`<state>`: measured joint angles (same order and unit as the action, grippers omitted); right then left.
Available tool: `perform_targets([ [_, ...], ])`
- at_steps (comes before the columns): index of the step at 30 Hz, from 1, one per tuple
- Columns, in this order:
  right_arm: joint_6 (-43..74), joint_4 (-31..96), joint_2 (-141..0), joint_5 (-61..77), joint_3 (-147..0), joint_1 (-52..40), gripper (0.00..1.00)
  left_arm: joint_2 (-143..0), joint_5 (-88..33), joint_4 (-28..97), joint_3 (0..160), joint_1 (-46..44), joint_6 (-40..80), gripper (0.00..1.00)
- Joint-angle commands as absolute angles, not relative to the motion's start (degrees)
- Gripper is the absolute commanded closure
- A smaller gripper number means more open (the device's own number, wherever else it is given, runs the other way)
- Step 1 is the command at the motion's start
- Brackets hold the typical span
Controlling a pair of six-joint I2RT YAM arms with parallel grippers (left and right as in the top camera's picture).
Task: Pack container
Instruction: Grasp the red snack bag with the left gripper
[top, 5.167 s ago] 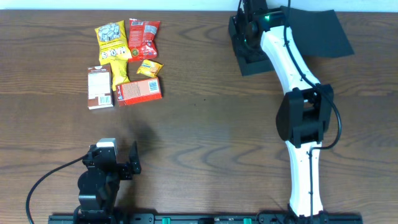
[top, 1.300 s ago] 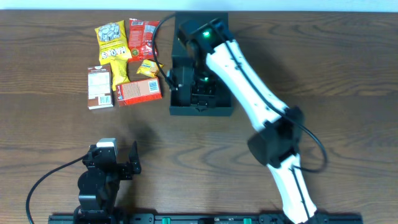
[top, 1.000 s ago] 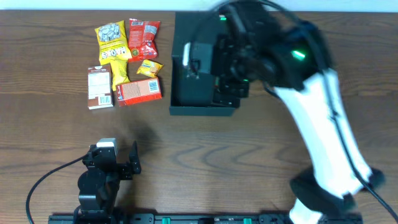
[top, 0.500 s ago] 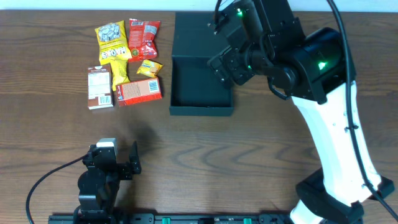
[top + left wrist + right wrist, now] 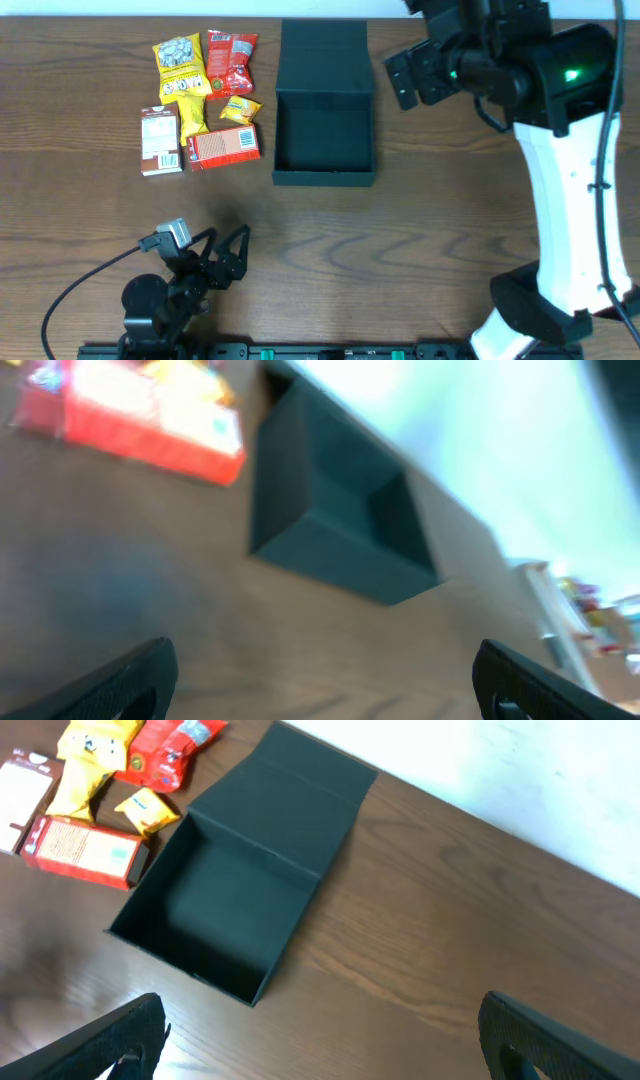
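The container (image 5: 324,135), a matte black box, sits open on the table with its flap lid (image 5: 323,55) laid back toward the far edge. Nothing is inside it (image 5: 215,915). My right gripper (image 5: 405,78) hovers high to the right of the box, open and holding nothing (image 5: 320,1020). My left gripper (image 5: 228,262) is near the front left edge, open and empty (image 5: 320,670). It faces the container (image 5: 340,530), which is blurred in the left wrist view.
Snacks lie just left of the box: a yellow packet (image 5: 178,65), a red packet (image 5: 231,62), a small yellow packet (image 5: 240,108), a red-orange carton (image 5: 224,146) and a brown-and-white carton (image 5: 160,140). The carton (image 5: 85,850) nearly touches the box wall.
The right arm brought the container from the far right to beside the snacks, then let go and rose away to the right. The left gripper has swung right toward the box.
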<state>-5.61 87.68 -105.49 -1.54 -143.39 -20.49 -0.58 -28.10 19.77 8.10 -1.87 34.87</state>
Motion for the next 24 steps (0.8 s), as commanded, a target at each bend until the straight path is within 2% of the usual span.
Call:
perform_targets([
  [1, -6.31, 87.35, -105.56, 2.13, -142.12, -17.65, 0.01, -0.25, -31.51, 14.04, 7.88, -1.52, 37.23, 0.05],
  [4, -7.84, 85.71, -105.56, 4.80, -140.11, -14.90, 0.01, -1.63, -30.87, 7.09, 7.94, -1.50, 37.23, 0.00],
  [12, -10.83, 80.12, -105.67, 4.97, -134.74, -10.17, 0.01, -19.14, -26.30, 6.72, 14.92, -1.50, 27.22, 0.00],
  [18, -13.89, 72.62, -105.80, 4.54, -130.87, -7.42, 0.01, -44.21, -16.53, 10.39, 32.40, -1.50, 13.58, 0.03],
  [24, -14.00, 60.18, -105.86, 4.56, -126.23, -3.33, 0.01, -74.28, -9.61, 15.18, 57.08, -1.52, 4.01, 0.03],
])
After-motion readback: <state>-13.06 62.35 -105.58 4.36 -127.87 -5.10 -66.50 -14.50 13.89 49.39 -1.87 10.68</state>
